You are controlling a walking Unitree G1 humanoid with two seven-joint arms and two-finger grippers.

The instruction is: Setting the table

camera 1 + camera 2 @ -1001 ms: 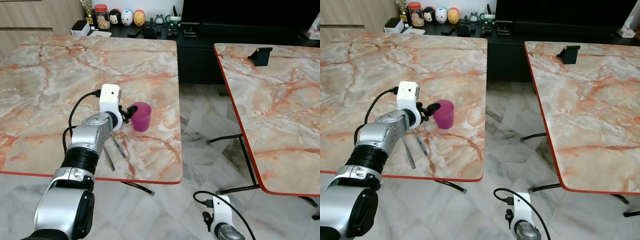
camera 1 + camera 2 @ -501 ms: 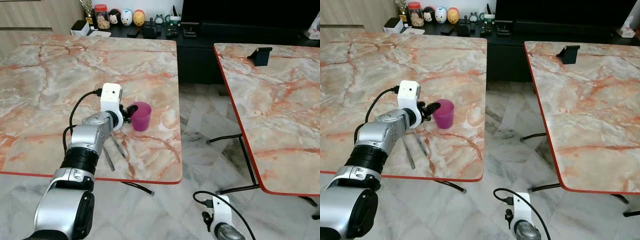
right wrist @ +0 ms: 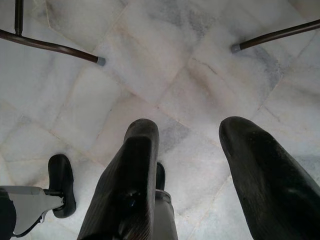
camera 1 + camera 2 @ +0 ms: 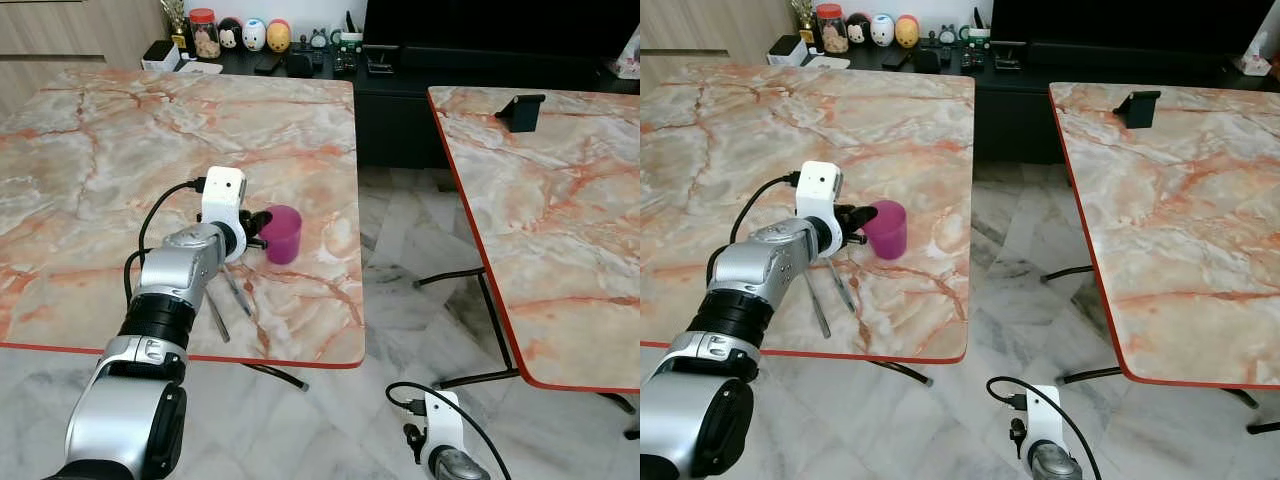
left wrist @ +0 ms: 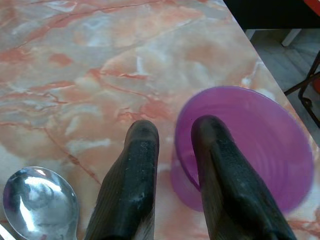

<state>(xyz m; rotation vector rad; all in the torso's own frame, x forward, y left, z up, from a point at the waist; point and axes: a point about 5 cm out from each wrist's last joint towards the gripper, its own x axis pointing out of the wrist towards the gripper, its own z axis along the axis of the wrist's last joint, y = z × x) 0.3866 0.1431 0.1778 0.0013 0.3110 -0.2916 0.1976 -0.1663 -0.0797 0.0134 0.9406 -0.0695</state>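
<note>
The left gripper [image 5: 172, 150] straddles the near wall of the purple cup [image 4: 283, 233], one finger inside, one outside, on the marble table [image 4: 90, 160] beside a spoon [image 5: 37, 200]. A thin rim hold could tip the cup if pulled sideways. The right gripper [image 3: 200, 165] hangs spread over the floor

The marble-patterned table [image 4: 120, 150] carries a purple cup [image 4: 283, 234] and, just beside it, a spoon [image 5: 39, 201].

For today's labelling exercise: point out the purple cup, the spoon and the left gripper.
purple cup [image 4: 283, 236], left eye view, on its side wall.
spoon [image 5: 40, 200], left wrist view, on its bowl.
left gripper [image 5: 175, 135], left wrist view, midway between its fingertips, astride the cup's rim.
</note>
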